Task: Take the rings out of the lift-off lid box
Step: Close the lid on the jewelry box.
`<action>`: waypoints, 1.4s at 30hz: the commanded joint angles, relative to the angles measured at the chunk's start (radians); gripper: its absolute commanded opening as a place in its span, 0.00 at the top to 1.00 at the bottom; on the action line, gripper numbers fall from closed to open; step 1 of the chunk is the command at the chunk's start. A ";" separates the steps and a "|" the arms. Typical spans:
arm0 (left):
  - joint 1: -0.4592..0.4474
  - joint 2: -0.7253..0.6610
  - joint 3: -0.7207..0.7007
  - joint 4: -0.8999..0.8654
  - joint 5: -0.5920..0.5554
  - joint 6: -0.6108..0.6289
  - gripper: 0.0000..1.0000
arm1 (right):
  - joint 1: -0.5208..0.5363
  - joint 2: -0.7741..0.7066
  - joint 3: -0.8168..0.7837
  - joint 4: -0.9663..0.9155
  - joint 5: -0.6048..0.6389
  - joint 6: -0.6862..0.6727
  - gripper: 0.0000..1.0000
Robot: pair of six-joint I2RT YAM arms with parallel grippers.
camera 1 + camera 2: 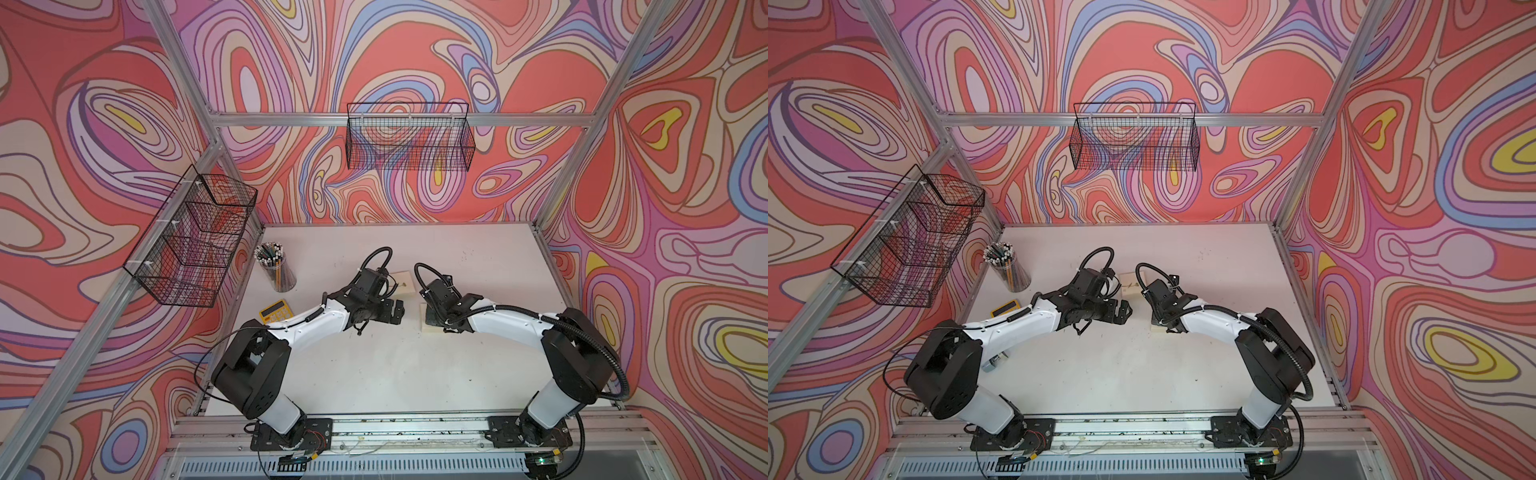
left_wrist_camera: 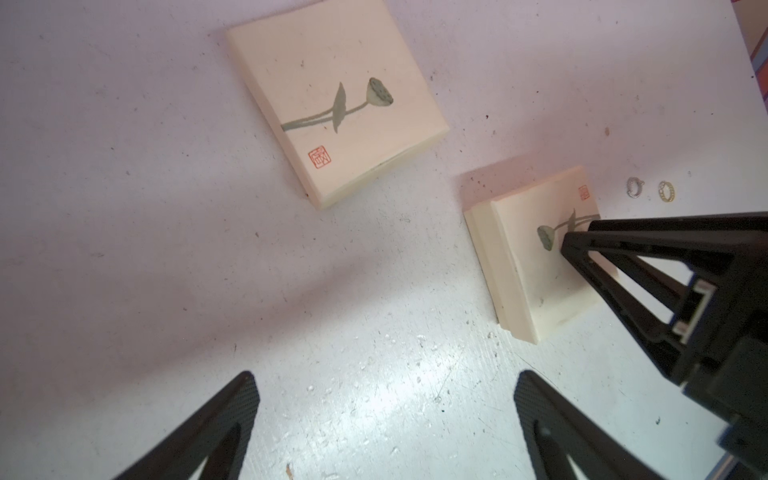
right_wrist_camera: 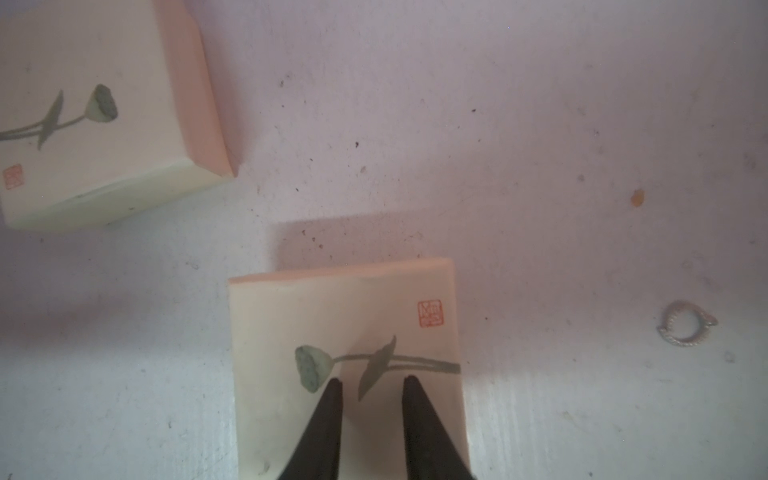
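My scuffed white worktop (image 1: 374, 374): far cream box (image 2: 336, 99), near cream box (image 2: 536, 266), apart; silver ring (image 2: 634, 188), gold ring (image 2: 666, 191) near it; pencil cup (image 1: 279, 266), yellow calculator (image 1: 275, 311) on my left.

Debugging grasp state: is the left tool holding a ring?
No, the left tool stands open and empty above the table.

Two black-and-white robot arms bend inward over the white table (image 1: 374, 374). The left hand (image 1: 397, 311) hangs just in front of a flat cream square box (image 1: 403, 279). The right hand (image 1: 432, 321) hovers over a second cream box (image 1: 430, 329). Near the table's left edge are a clear cup of pencils (image 1: 277, 266) and a yellow calculator (image 1: 274, 312). A black wire basket (image 1: 409, 137) hangs on the back rail, and a compartmented wire basket (image 1: 195, 241) on the left rail.
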 commanded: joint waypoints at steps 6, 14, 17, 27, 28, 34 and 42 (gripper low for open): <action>0.007 0.018 0.026 -0.014 -0.028 -0.003 0.00 | 0.007 0.094 0.010 -0.106 0.084 0.041 0.74; 0.013 0.010 0.034 -0.014 -0.045 -0.003 0.00 | 0.006 0.095 -0.013 -0.075 0.062 0.037 0.70; 0.018 -0.005 0.031 -0.020 -0.057 0.003 0.00 | 0.003 0.091 0.004 -0.084 0.064 0.023 0.69; 0.088 -0.105 -0.042 0.021 -0.067 -0.006 0.00 | 0.000 0.047 0.187 -0.142 0.061 -0.136 0.14; 0.094 -0.120 -0.060 0.039 -0.065 -0.016 0.00 | -0.001 0.066 0.227 -0.161 0.060 -0.154 0.12; 0.160 -0.182 -0.152 0.123 0.011 -0.070 0.00 | 0.000 0.222 0.468 -0.230 0.010 -0.231 0.06; 0.217 -0.252 -0.245 0.165 0.060 -0.094 0.00 | -0.002 0.436 0.742 -0.336 0.018 -0.273 0.02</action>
